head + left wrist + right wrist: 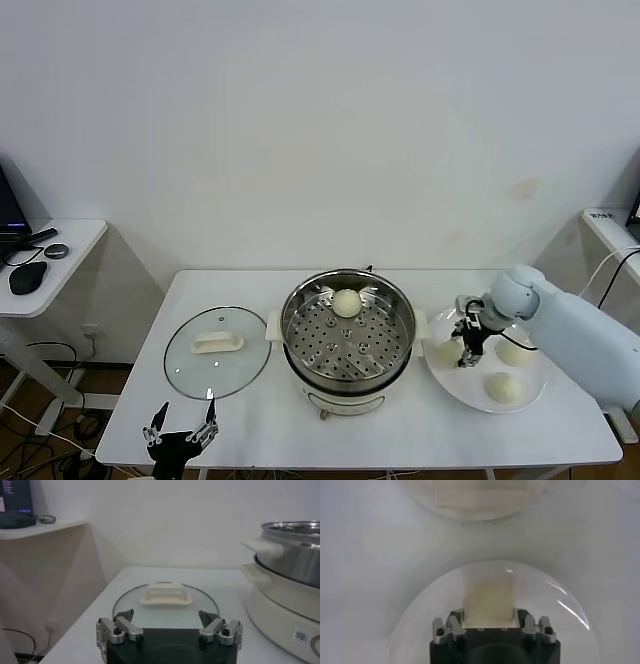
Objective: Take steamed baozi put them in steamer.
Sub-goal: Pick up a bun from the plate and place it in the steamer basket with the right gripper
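Left gripper (181, 430) nearest, low at table's front edge, fingers spread, empty, facing flat glass lid with white handle (217, 350). Round shiny steel steamer (347, 336) mid-table, one cream-white baozi (346, 303) on perforated tray. Right gripper (470, 355) down on white round plate (530, 400), jaws straddling a bun (489, 600), seemingly closing, grip unconfirmed. Three buns visible on plate.

Cream-white steamed baozi (346, 302), shiny steel perforated steamer (347, 340), white plate (530, 400)
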Available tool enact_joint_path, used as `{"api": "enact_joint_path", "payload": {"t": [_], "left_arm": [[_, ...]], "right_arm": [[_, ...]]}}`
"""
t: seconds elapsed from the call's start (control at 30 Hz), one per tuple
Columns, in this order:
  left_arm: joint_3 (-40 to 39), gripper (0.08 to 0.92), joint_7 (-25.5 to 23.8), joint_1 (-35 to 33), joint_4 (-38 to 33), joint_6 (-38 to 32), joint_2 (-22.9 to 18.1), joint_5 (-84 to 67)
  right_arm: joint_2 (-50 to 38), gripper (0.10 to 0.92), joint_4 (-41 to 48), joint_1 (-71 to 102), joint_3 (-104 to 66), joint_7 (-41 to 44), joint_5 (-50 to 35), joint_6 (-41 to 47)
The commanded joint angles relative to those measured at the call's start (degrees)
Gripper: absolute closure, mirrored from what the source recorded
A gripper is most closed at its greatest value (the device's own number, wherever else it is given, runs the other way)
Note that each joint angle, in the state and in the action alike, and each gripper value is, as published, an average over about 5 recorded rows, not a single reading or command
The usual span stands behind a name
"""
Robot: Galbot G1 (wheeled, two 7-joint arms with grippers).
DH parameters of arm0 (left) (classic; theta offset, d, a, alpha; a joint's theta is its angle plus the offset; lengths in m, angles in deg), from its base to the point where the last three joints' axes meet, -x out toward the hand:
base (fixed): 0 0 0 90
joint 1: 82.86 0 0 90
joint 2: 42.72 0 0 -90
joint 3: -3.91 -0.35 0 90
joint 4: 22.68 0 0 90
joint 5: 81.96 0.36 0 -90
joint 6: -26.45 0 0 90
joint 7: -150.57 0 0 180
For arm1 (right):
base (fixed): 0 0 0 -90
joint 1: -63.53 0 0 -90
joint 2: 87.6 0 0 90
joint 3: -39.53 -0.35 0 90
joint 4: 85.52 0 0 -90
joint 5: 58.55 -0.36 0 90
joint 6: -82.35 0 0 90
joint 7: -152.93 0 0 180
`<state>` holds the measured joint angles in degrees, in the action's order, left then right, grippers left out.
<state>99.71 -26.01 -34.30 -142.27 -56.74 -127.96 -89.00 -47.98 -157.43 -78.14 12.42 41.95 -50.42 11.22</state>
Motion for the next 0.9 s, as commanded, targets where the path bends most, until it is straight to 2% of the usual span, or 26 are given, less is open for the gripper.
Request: {"api": "enact_joint_path", "payload": {"t": [0.03,0.23,0.43,0.73,0.9], "left_arm": [[-0.15,0.177,0.29,0.25,0.06,-0.02,0.21,1.0],[-0.67,0.177,0.78,1.8,0.21,0.04,0.8,2.73],[-0.92,0.177,1.36,2.8,0.17,0.58,1.76,2.54],[-0.27,0.177,1.35,3.39,-2.03,1.68,1.6,0.21],[-0.62,0.177,1.94,3.29,-2.79,1.7,0.61,0.16]], "right_arm": [[-6.07,0.398,-4.99,-15.58,9.96,1.88,-7.68,1.12],[-4.08,0.397,-8.5,-42.29,30.03,4.94,-19.62,2.43],[3.74,0.391,-11.99,-55.49,40.11,6.74,-30.14,7.23],[16.92,0.392,-12.29,-52.62,40.95,3.07,-40.85,15.28],[24.24,0.392,-8.28,-46.22,39.06,-1.12,-41.56,17.96]]}}
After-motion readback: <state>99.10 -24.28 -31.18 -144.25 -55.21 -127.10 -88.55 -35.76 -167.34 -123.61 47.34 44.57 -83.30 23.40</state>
